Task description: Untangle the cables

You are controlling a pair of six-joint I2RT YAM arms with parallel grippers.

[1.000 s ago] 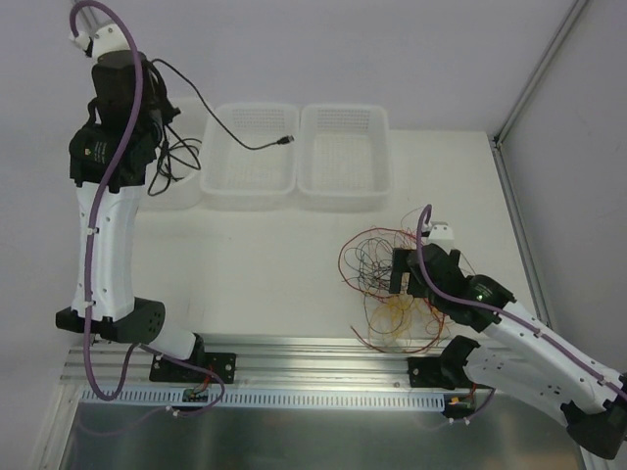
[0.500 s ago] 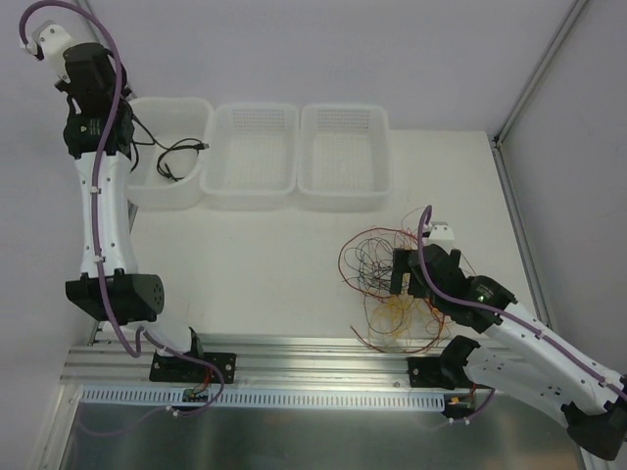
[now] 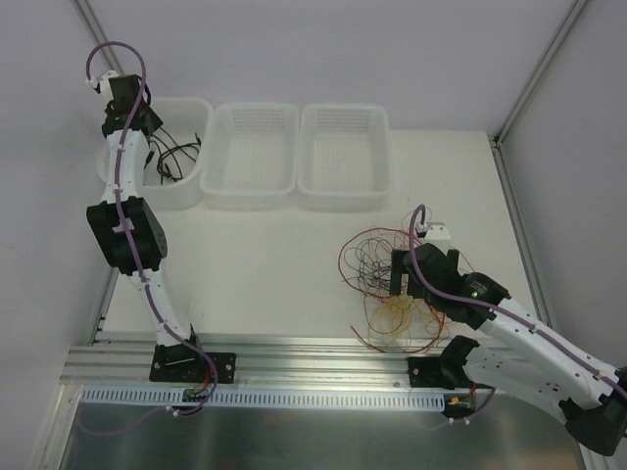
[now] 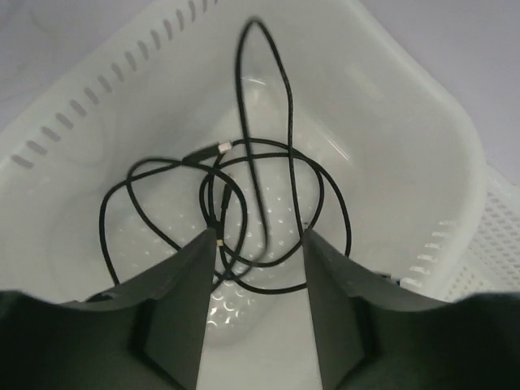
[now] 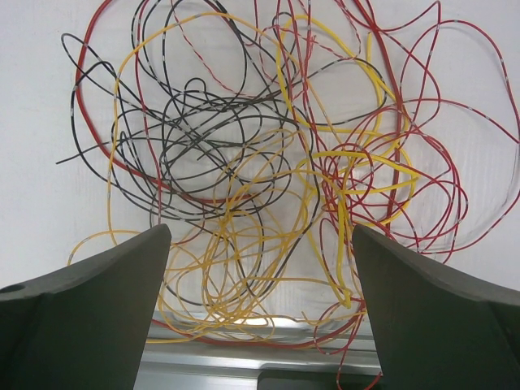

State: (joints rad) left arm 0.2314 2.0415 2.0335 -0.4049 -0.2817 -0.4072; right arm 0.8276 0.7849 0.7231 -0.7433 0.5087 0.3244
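Left gripper [image 4: 260, 237] parted, thin black cable [image 4: 203, 152] parked in ten o'clock's white plastic basket [image 4: 406, 138]; right gripper [image 5: 260, 231] spread wide over tangled red-yellow-black wires [image 5: 244, 138], probably choosing the next

3 white baskets [image 3: 257, 157] in a row at far edge of table [image 3: 265, 255]; metal rail [image 3: 313, 348] along near edge.
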